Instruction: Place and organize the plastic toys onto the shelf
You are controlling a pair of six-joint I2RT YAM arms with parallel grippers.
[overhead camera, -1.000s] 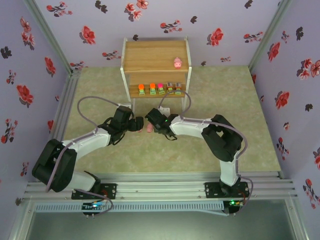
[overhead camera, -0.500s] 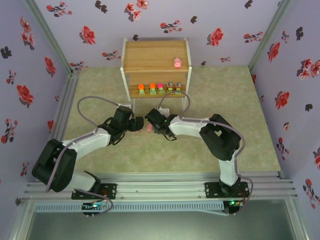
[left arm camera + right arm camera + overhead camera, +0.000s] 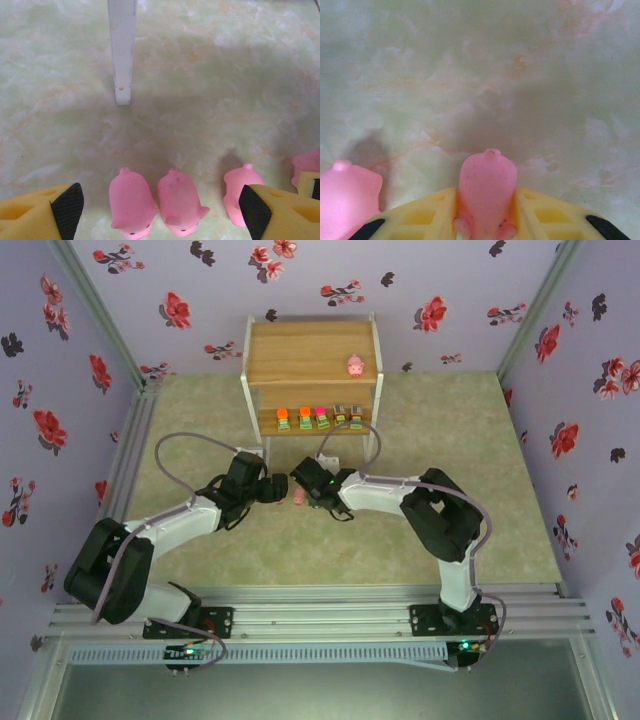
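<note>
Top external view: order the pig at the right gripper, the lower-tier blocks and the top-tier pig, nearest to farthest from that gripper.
1. Table pig, held between the right gripper's fingers.
2. Blocks, lined along the shelf's lower tier, beyond it.
3. Top-tier pig, higher up, toward the right end.

Left gripper [image 3: 160, 205] spread wide, right gripper [image 3: 487, 210] pinching pig [image 3: 487, 175]
</note>
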